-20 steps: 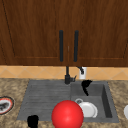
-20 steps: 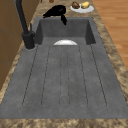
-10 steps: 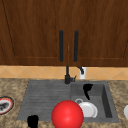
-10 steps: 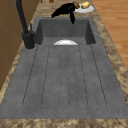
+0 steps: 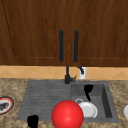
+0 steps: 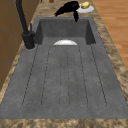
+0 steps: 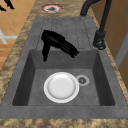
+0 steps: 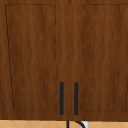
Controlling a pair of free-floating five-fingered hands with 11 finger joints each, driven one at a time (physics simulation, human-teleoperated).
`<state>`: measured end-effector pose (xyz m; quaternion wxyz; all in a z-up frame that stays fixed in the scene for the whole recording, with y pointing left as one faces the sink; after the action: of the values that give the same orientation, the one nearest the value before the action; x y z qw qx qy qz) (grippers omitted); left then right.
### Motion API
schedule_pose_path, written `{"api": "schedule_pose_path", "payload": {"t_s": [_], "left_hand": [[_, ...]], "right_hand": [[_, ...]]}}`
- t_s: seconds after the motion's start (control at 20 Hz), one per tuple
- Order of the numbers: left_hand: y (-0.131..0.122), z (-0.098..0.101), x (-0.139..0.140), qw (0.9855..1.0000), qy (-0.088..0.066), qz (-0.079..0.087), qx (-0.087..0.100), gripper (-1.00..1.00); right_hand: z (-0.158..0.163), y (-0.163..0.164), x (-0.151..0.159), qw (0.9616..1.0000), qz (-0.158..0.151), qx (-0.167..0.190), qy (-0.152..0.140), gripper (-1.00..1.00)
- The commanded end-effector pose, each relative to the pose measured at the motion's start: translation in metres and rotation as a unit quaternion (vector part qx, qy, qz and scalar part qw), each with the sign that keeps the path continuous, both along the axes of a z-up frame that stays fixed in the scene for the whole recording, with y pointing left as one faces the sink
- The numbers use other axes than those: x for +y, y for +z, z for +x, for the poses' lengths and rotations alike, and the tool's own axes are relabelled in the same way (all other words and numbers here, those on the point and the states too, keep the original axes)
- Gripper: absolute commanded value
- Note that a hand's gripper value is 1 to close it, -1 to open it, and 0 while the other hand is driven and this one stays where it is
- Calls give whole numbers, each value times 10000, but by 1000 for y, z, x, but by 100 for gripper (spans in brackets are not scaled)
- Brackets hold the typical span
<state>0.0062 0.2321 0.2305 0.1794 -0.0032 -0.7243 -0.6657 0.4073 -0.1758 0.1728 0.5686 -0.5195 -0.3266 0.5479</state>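
White, round plate lies flat beneath the right hand, fingers seemingly straight, holding nothing.

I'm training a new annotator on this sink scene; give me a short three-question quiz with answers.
1. True or false: the right hand hangs over the basin.
2. What lies on the basin floor beside the drain? A) a white plate B) a cup C) a sponge
3. Fill in: the left hand shows at the sink's ____ left edge in the front view.

Key: 1 true; its fingers are straight and hold nothing. 2 A, the plate. 3 front, beside the red ball.
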Motion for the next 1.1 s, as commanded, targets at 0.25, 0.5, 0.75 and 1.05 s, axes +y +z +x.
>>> {"api": "schedule_pose_path", "payload": {"t_s": [0.25,0.5,0.75,1.05], "left_hand": [[0,0,0,10000,0,0,0,0],[0,0,0,10000,0,0,0,0],[0,0,0,10000,0,0,0,0],[0,0,0,10000,0,0,0,0]], "right_hand": [[-15,6,-4,9990,434,47,56,-100],[-45,19,-8,9960,826,162,284,-100],[-73,29,-12,9923,1148,204,429,-100],[-100,31,-14,9840,1653,291,604,-100]]}}
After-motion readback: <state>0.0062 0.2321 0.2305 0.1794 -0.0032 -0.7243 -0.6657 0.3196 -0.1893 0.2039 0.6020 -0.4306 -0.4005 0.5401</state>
